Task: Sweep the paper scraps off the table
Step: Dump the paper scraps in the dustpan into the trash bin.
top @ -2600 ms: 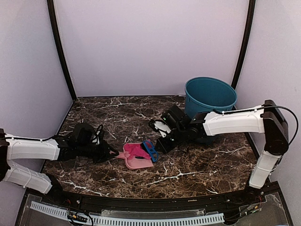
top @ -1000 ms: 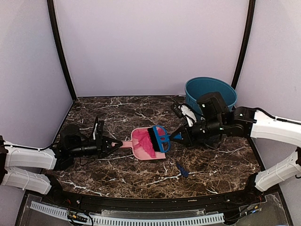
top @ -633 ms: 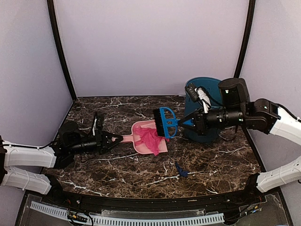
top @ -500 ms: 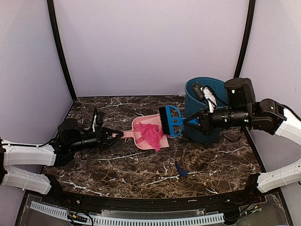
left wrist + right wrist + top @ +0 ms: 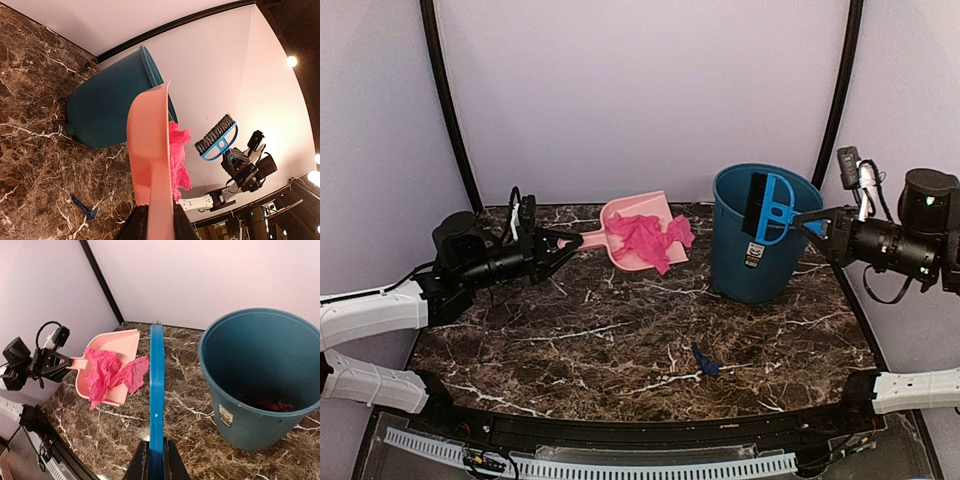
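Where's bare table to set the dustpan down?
Bare: the wide table centre, between the left gripper and the bin; also front-left. Crowded: right rear, filled by the bin; a blue scrap lies front of it.

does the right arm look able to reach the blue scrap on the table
Probably yes: the blue scrap lies on the table in front of the bin; nothing stands between it and the right gripper holding the brush.

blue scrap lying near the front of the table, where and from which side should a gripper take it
Pinch the blue scrap at its thicker, crumpled part, coming straight down from above. It lies low and alone on the table, a small strip running diagonally, so it likely offers no edge to catch from the side. Set the jaws across its narrow width and close lightly.
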